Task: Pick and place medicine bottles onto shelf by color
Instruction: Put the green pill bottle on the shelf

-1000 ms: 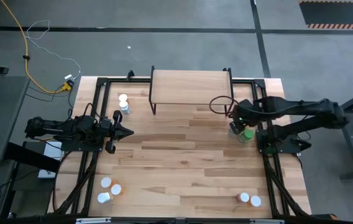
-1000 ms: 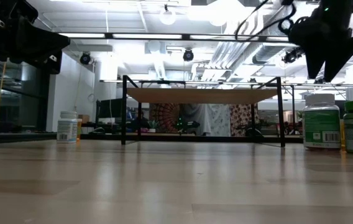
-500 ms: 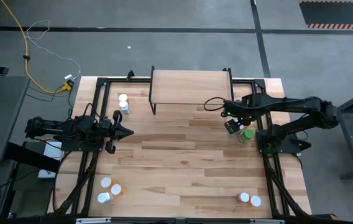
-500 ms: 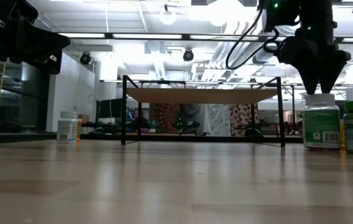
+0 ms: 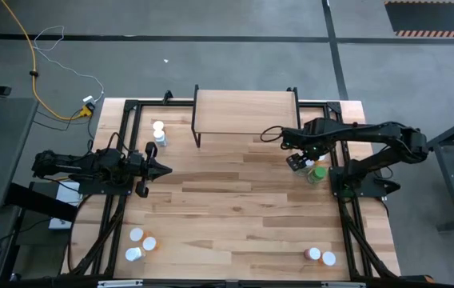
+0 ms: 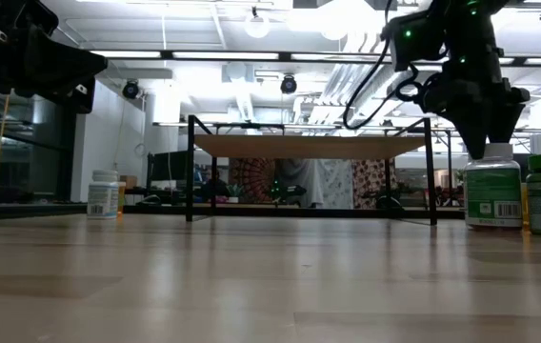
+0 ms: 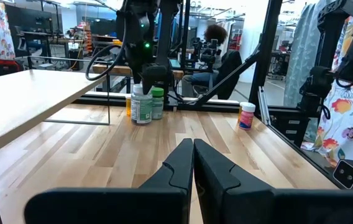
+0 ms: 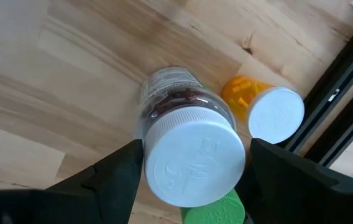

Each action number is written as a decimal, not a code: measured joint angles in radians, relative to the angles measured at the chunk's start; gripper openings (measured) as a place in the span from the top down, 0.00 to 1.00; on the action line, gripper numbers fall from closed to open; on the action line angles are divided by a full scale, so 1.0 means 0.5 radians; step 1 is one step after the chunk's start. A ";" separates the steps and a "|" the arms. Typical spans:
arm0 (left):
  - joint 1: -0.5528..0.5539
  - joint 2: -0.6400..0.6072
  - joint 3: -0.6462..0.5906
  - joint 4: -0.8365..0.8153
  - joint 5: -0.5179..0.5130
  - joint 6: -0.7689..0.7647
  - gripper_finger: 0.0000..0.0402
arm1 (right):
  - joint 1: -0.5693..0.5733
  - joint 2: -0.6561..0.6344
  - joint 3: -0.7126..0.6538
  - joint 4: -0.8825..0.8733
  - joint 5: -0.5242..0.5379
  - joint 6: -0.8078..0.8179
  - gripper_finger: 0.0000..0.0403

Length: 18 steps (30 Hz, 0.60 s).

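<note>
My right gripper [image 8: 195, 149] is open and points down over a clear bottle with a white cap [image 8: 195, 162]. Its fingers stand on either side of the cap and just above it [image 6: 485, 143], touching nothing. That bottle stands upright at the table's right edge [image 6: 492, 186], with a green bottle [image 5: 316, 174] and an orange bottle [image 8: 276, 112] beside it. The shelf [image 5: 245, 112] stands at the far middle with nothing on it. My left gripper [image 5: 163, 169] is shut and waits level at the left side.
Two white-capped bottles stand left of the shelf. Three bottles [image 5: 139, 243] are at the near left and two [image 5: 320, 256] at the near right. Black frame rails [image 5: 340, 172] run close to the right-hand bottles. Bare wood lies across the table's middle.
My right gripper has come down and moved a little toward the table's left, ending over the white-capped clear bottle. It has tipped to point more steeply down and has stayed open. No bottle has moved.
</note>
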 joint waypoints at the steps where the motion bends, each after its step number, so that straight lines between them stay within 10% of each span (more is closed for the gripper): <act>1: -0.001 0.000 0.000 0.000 -0.001 0.000 0.99 | -0.001 0.000 0.000 0.000 -0.005 -0.009 0.29; 18: -0.001 0.000 0.000 0.000 0.000 0.000 0.99 | -0.001 -0.002 0.002 -0.043 -0.028 -0.072 0.49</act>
